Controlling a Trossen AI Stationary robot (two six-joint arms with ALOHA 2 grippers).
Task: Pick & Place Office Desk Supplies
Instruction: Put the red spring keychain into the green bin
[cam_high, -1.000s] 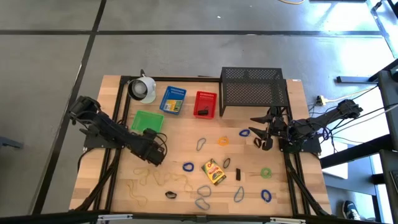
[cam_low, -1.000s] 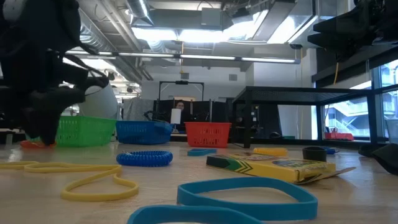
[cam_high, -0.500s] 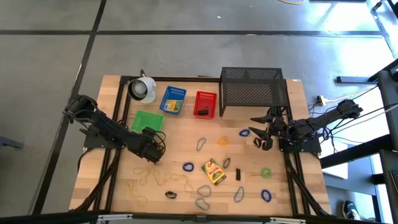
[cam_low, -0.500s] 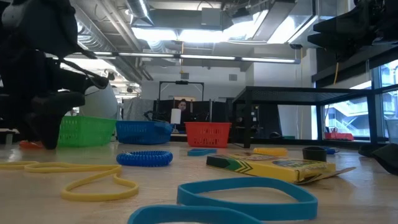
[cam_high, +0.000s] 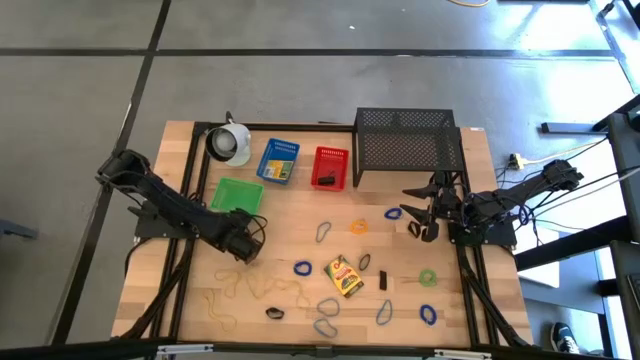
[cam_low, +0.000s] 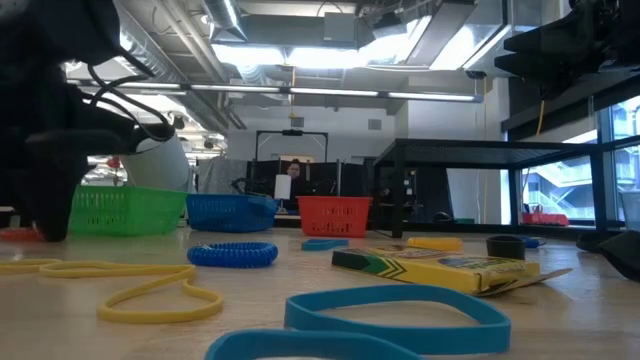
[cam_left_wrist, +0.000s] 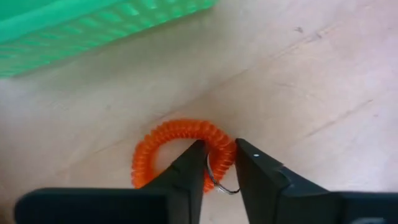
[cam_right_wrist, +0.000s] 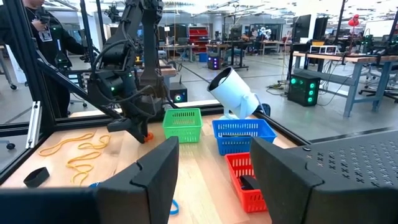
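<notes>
Left claw (cam_left_wrist: 217, 163) narrowed onto ridged orange coil loop (cam_left_wrist: 163, 138).

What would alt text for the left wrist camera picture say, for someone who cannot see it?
Two dark gripper fingers reach down around one side of an orange coil loop lying on a wooden table, with a small metal ring in the narrow gap between them. The edge of a green basket lies just beyond the loop.
</notes>
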